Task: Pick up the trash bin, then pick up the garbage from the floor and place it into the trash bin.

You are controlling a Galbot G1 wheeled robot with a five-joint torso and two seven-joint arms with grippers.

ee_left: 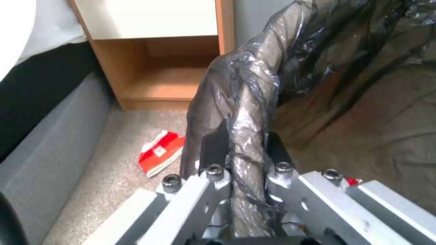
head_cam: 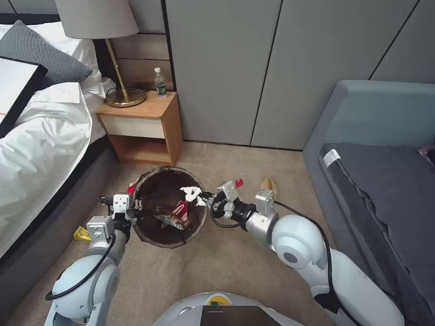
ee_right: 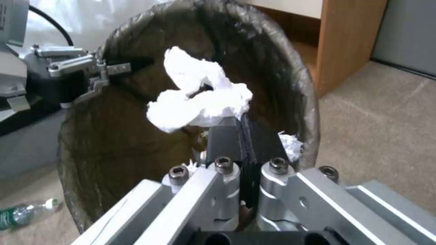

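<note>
The trash bin [head_cam: 156,172], lined with a dark bag, hangs tilted above the carpet. My left gripper [head_cam: 137,207] is shut on its near-left rim; in the left wrist view the fingers [ee_left: 213,146] pinch the bag-covered rim [ee_left: 254,78]. My right gripper [head_cam: 205,199] reaches over the bin's right rim, shut on a crumpled white tissue [head_cam: 191,194], which hangs over the bin's mouth [ee_right: 200,95]. A red-and-white packet [head_cam: 176,216] lies inside the bin. On the floor lie a yellow wrapper [head_cam: 81,233], a red-and-white packet [ee_left: 161,151], a red scrap [head_cam: 239,182] and a brown paper bag [head_cam: 268,183].
A wooden nightstand [head_cam: 145,129] with a lamp and a water bottle [head_cam: 160,83] stands just behind the bin. The bed [head_cam: 41,136] runs along the left, a grey sofa [head_cam: 371,149] along the right. Another bottle [ee_right: 27,212] lies on the carpet.
</note>
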